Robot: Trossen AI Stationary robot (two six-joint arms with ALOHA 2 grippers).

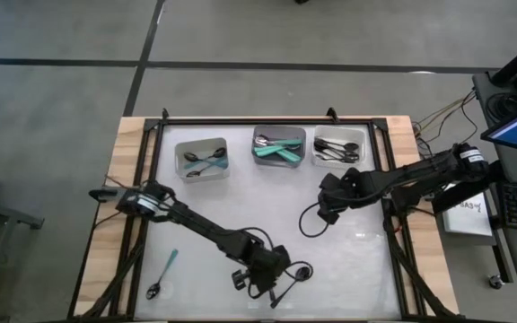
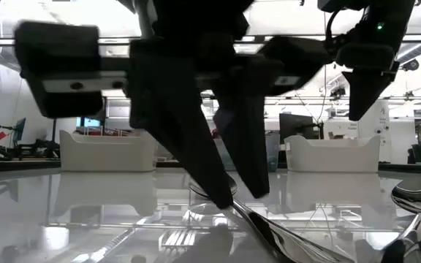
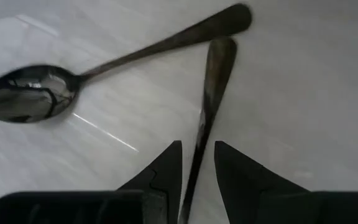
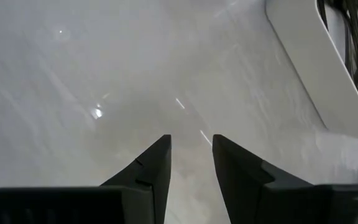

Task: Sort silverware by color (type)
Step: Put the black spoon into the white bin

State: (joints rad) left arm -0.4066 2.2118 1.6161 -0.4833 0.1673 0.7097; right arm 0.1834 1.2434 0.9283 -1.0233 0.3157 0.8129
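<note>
Two black spoons lie flat on the white table near its near edge, handles meeting in a V. My left gripper (image 1: 260,272) is down at them and open. In the left wrist view its fingers stand on either side of one spoon's handle (image 3: 205,118) without touching it. The other black spoon (image 3: 27,99) lies beside it. A teal-handled spoon (image 1: 162,269) lies alone toward the near left corner. My right gripper (image 1: 328,205) hangs open above bare table near the far right bin and holds nothing.
Two white bins with a dark grey one between them stand in a row at the far edge: the left bin (image 1: 202,159) holds dark spoons with teal-blue handles, the middle bin (image 1: 279,148) teal-handled ones, and the right bin (image 1: 337,149) black ones. A black frame edges the table. Bare table lies between the arms.
</note>
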